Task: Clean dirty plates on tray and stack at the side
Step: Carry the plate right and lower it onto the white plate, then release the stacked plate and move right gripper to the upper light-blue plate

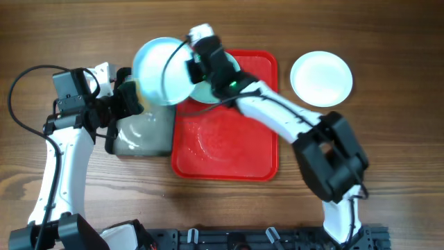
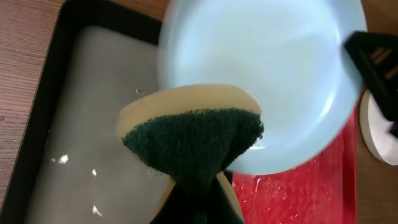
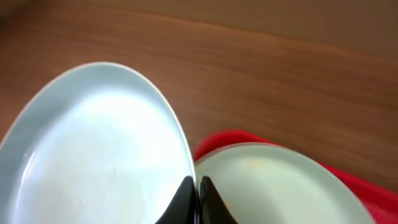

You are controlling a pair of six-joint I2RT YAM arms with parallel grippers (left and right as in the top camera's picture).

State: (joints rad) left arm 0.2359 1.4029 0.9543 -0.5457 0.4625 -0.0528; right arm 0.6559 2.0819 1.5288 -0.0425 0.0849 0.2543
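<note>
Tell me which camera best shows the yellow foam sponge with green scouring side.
The left wrist view: the sponge fills the centre, green side forward. Overhead I cannot make it out; the right wrist view misses it.

We see a pale mint-blue glossy round plate [image 1: 161, 71], a red textured plastic tray [image 1: 229, 149], a whiter round plate [image 1: 321, 78], a yellow sponge [image 2: 193, 134] faced dark green, and a brown wood-grain bench [image 1: 395, 160].
</note>
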